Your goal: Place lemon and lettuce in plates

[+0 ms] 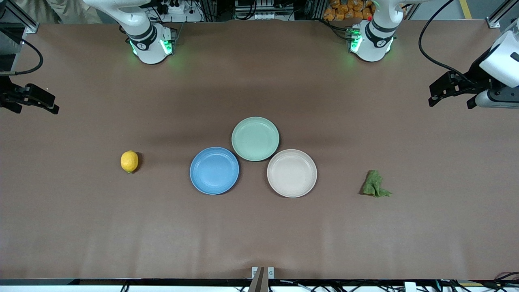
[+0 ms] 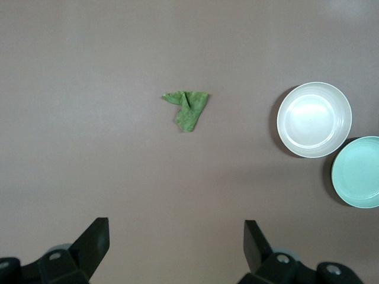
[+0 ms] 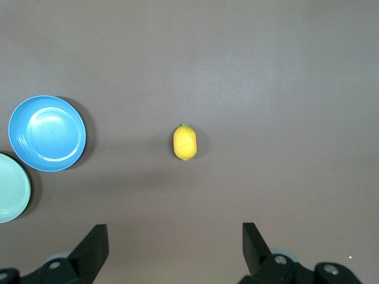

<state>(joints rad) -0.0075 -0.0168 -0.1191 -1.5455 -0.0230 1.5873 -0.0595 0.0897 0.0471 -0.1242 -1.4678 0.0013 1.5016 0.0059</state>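
**Both pincers spread, fruit and leaf untouched**

While both arms wait at the ends of the brown table (image 1: 259,235), three round shallow plates cluster at its middle: a blue plate (image 1: 214,170), a pale cream plate (image 1: 292,173), and a mint-green plate (image 1: 255,138) touching both, nearer the robots' edge. The small oval yellow lemon (image 1: 129,161) lies toward the right arm's end, the wrinkled dark-green lettuce piece (image 1: 374,184) toward the left arm's end. The left pincer (image 2: 176,245) and right pincer (image 3: 175,247) hang high, fingers spread, pinching nothing.
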